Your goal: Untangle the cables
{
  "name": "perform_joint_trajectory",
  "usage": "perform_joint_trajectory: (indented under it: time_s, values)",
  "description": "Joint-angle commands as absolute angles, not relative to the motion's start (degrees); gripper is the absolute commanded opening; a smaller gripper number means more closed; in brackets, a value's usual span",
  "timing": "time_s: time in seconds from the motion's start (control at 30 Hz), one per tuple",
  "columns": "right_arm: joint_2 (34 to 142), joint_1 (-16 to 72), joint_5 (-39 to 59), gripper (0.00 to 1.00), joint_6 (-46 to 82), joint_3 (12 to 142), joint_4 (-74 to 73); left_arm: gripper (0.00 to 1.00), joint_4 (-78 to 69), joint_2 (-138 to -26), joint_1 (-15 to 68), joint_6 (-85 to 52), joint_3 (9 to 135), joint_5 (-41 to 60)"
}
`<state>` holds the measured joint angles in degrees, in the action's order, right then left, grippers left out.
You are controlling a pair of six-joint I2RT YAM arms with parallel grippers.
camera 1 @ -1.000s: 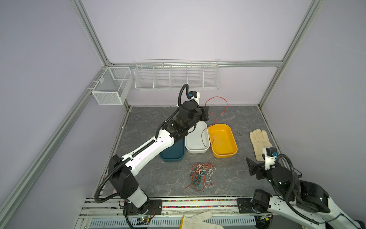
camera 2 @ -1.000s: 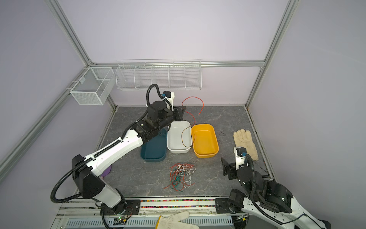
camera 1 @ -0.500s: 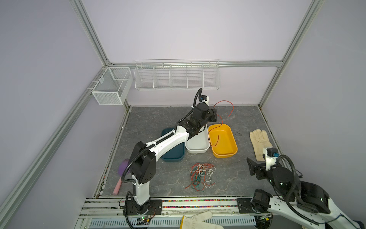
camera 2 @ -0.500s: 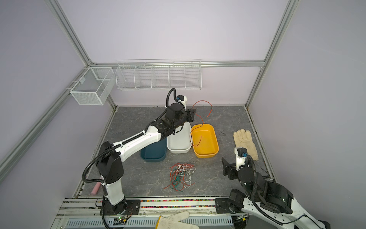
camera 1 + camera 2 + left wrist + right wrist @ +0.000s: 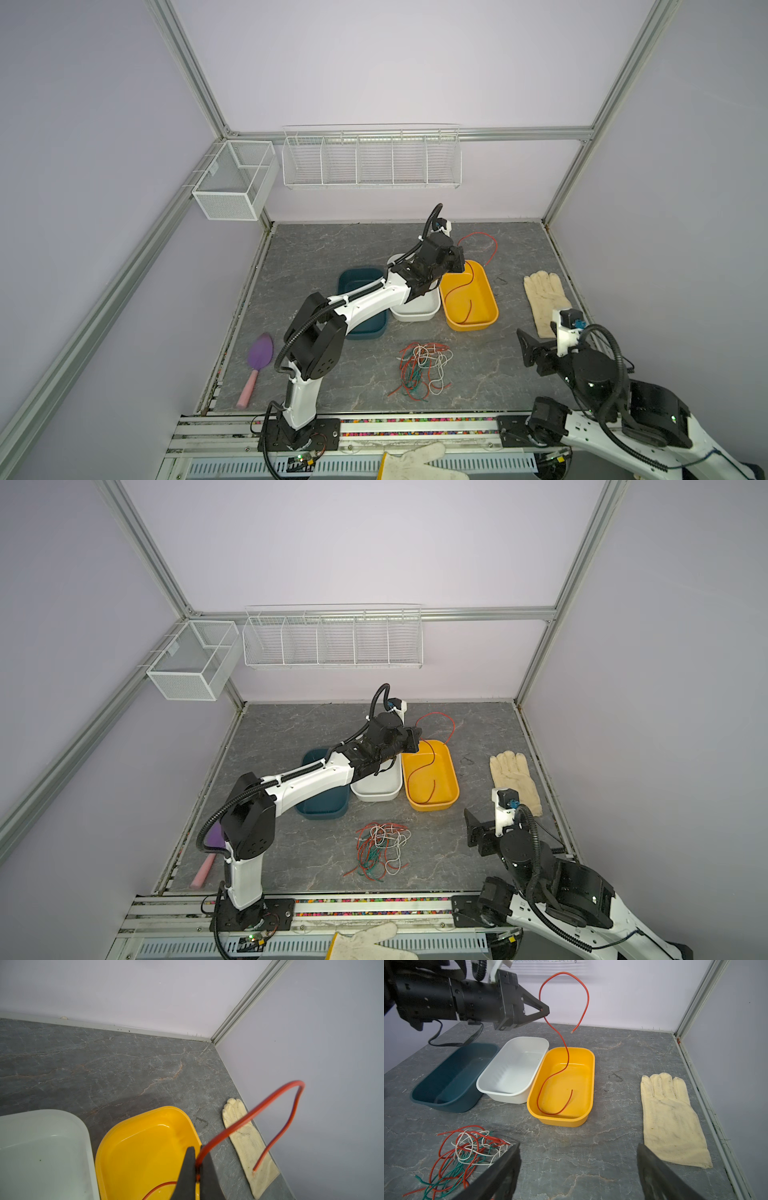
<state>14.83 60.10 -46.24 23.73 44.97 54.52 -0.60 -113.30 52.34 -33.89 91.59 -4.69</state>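
- Red-orange insulation marks the single wire pinched between the clenched jaws of the left gripper. One end arches free above the jaws, and the other drops into the yellow tray.
- Over the last second the left arm has been swung sideways, from above the white tray to the far corner of the yellow one. The hanging wire has been carried with it.
- The lower length, which had dangled near the edge between those two trays, is now curled on the yellow tray's floor.
- This wire is therefore judged to be separated from the heap and all but delivered, so letting go appears to be the step in hand.
- A risk is noted: the free upper end reaches beyond the tray's far rim and may fall outside when the wire is dropped.
- The remaining cables, red, green and white, are left knotted on the table in front of the trays, unchanged and well apart from the left gripper.
- The right gripper is kept wide apart and empty, low over the table between the heap and the work glove. No shift is seen in it.
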Motion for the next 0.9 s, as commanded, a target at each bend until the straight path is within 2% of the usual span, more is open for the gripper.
perform_joint_trajectory:
  time_s: [0.0,0.37,0.6,0.87]
  values:
    - [13.82,59.78,-46.49,0.88,22.78,44.30,52.95,0.00,1.97,-115.32,53.25,-33.44,90.91,-5.01]
    - [13.88,59.57,-46.26,0.88,22.63,44.12,52.74,0.00,20.13,-119.09,54.22,-30.84,97.94,-9.47]
    - [14.04,59.36,-46.32,0.88,22.59,44.03,52.75,0.00,28.92,-124.45,54.66,-29.02,105.33,-6.88]
    - [13.88,59.27,-46.42,0.88,22.68,44.04,52.81,0.00,36.56,-127.09,54.76,-29.27,109.72,-8.82]
